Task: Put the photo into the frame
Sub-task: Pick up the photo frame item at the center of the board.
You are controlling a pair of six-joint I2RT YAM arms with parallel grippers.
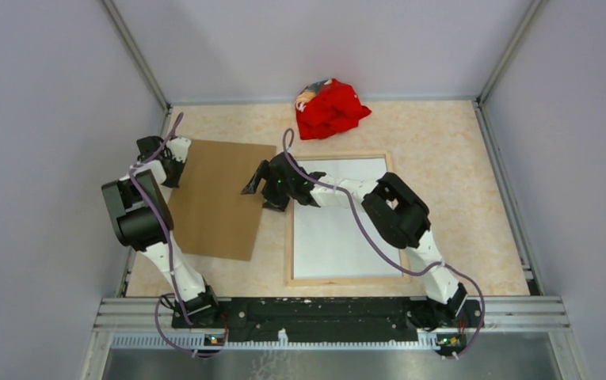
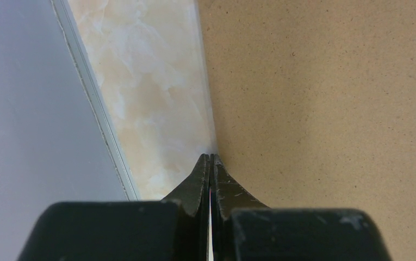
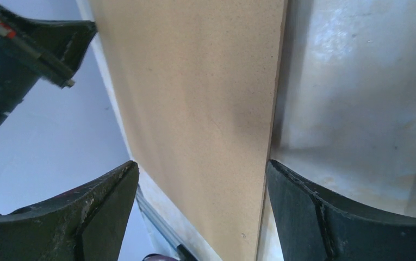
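Now left gripper (image 2: 211,159) closed at board (image 2: 330,109) edge, right gripper (image 3: 203,163) wide

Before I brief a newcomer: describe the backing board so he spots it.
On the left half of the beige table, left of the wood-edged frame, is the backing board. It is thin, plain brown; the frame's middle is white, the far cloth red.

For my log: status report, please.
Left gripper shut at board edge. Right gripper open astride board edge. Photo in frame, white back up. Right arm over frame.
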